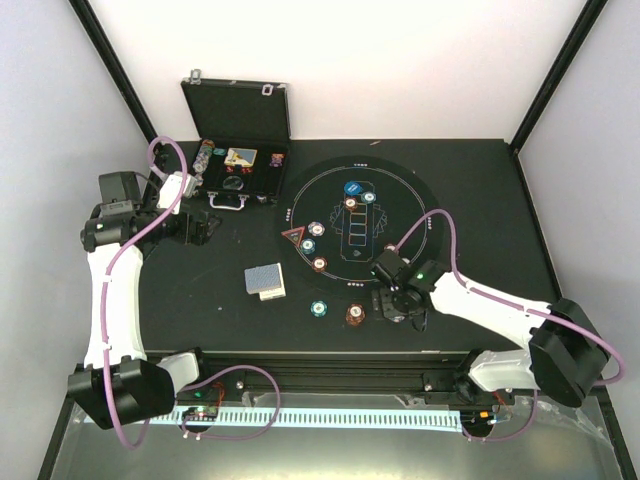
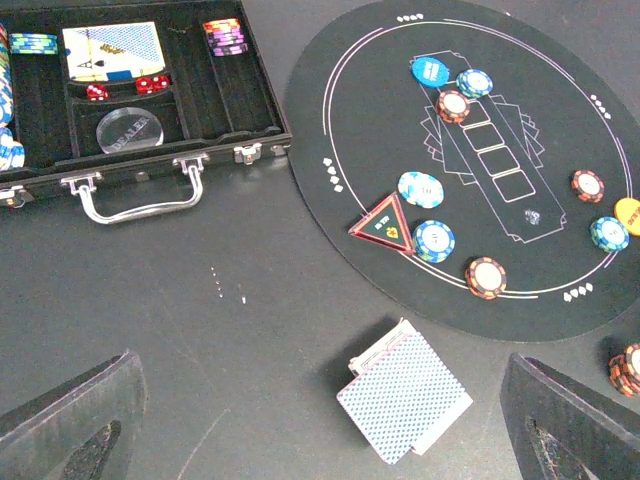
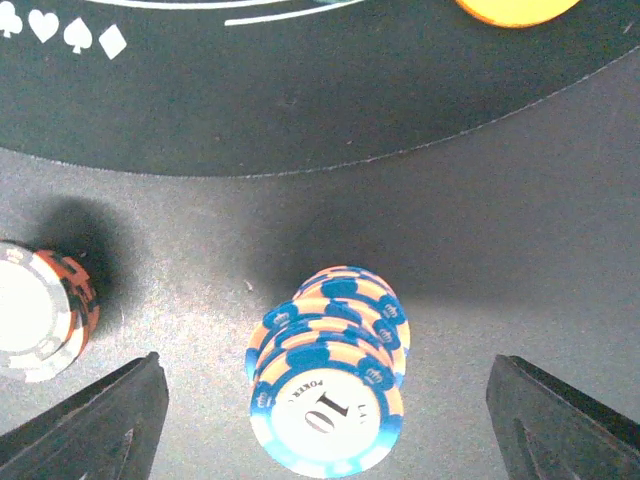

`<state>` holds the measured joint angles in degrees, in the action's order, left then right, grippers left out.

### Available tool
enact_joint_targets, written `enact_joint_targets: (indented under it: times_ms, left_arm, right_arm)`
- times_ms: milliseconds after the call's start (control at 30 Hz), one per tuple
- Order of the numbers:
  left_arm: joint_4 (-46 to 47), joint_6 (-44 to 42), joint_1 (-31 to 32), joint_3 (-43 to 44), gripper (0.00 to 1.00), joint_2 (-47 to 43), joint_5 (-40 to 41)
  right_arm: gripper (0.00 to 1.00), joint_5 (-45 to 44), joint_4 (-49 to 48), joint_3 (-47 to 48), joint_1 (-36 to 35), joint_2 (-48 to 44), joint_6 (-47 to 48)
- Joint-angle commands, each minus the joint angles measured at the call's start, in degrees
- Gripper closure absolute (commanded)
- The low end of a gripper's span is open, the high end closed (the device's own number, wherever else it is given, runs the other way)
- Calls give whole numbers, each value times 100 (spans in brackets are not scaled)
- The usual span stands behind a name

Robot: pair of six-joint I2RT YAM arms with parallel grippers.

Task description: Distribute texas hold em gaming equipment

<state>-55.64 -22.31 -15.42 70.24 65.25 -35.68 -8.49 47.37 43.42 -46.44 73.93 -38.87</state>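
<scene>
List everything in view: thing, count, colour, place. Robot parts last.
case: one, black, open, far left.
inside it: cards, three red dice, clear dealer button, case chips.
mat: one, round, black, white outline, centre.
deck: one, blue-backed, table, near left of mat.
triangle marker: one, red, mat's left edge.
blue disc: one, mat's far side.
orange disc: one, mat's near side.
mat chips: seven, red-brown, teal, blue, pale.
blue-orange stack: one, table, off mat's near edge.
red-brown stack: one, beside it.
teal chip: one, table, near mat edge.
table: one, black.
left gripper: open, near case.
right gripper: open, around blue-orange stack, not touching.
</scene>
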Motion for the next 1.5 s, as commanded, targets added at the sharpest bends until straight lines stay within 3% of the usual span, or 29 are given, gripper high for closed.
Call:
enact_joint_targets:
  times_ms: [0,567,1233,1333,1467]
  left_arm:
    - [48,-19,-39,29,1,28,-53]
    - [-18,-61,-38,29,1,93,16]
    - [-52,-78,-40,43,1,93,27]
    - [-52,-72,-40,51,1,94,26]
    - [-45,-72,-41,51,1,84,28]
  right_arm:
    - [11,68,41,-104,-146,49,-135]
    - [22,6,-130,-209,-257,415,-210]
    - [58,-238,-176,-132,-256,570,-148]
    - [58,-249,-167,-132,-254,574,-147]
    - [39,-235,-112,-106,-257,542,-155]
